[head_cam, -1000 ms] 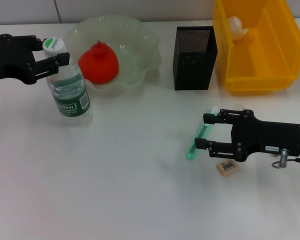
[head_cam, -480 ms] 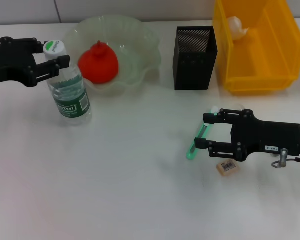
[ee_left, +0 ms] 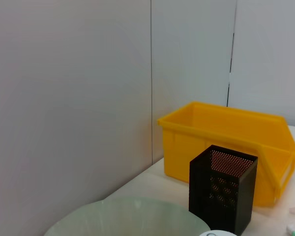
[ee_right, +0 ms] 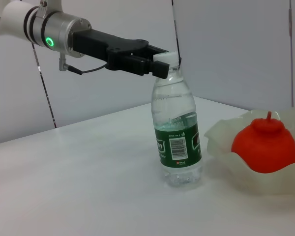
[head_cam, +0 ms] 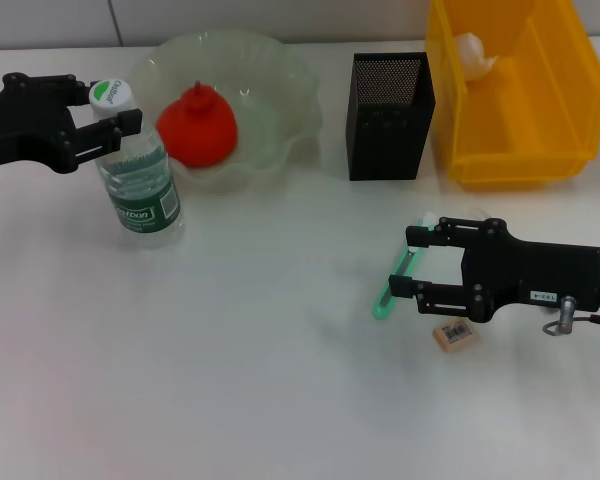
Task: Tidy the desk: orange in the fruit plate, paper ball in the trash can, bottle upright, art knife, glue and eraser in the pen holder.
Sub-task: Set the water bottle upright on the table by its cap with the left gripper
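Left gripper (head_cam: 115, 112) sits at the neck of the bottle (head_cam: 140, 180), just under the white cap (head_cam: 109, 92); jaws are closed on it. Bottle is standing upright on the desk (head_cam: 230, 350), its base clear of the jaws and just beside the fruit plate (head_cam: 280, 110). Orange (head_cam: 197, 125) is already in the plate, off to the side of the left jaws. Right gripper (head_cam: 405, 265) is low over the desk, jaws parted, nothing held. The green art knife (head_cam: 390, 290) lies flat right at the jaw tips, slanting through the gap between them. A small white item (head_cam: 430, 217) is just beyond the upper finger; can't tell if it's the glue. Eraser (head_cam: 455, 334) lies beside the lower finger, touching the desk, outside the jaws. Pen holder (head_cam: 388, 115) stands well away from the right jaws, next to the yellow trash bin (head_cam: 510, 150) with the paper ball (head_cam: 472, 50) inside.
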### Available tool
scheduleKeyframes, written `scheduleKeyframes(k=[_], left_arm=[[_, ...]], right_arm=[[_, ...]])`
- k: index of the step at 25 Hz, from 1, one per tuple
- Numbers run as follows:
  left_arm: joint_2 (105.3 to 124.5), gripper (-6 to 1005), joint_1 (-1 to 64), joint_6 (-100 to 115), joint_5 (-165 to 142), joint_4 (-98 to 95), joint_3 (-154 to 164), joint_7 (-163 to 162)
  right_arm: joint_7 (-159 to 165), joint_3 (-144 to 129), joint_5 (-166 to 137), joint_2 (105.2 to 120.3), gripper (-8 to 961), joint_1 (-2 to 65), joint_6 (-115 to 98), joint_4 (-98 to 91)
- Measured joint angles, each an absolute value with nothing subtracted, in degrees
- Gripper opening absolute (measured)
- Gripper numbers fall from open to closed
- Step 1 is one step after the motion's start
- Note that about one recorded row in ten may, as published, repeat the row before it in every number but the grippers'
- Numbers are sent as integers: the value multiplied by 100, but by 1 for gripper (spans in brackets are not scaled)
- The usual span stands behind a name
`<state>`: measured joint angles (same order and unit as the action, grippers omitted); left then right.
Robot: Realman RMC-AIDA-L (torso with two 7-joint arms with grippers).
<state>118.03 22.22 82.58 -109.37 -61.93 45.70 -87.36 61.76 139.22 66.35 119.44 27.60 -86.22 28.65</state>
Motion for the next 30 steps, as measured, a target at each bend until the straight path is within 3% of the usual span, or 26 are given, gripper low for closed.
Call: scheduleKeyframes(k=[30], left_arm=[[11813, 457, 2269, 8184, -10889, -5918, 4491, -8619]], right_arm=[[6205, 13921, 6659, 11935, 686, 2803, -8622, 2865]])
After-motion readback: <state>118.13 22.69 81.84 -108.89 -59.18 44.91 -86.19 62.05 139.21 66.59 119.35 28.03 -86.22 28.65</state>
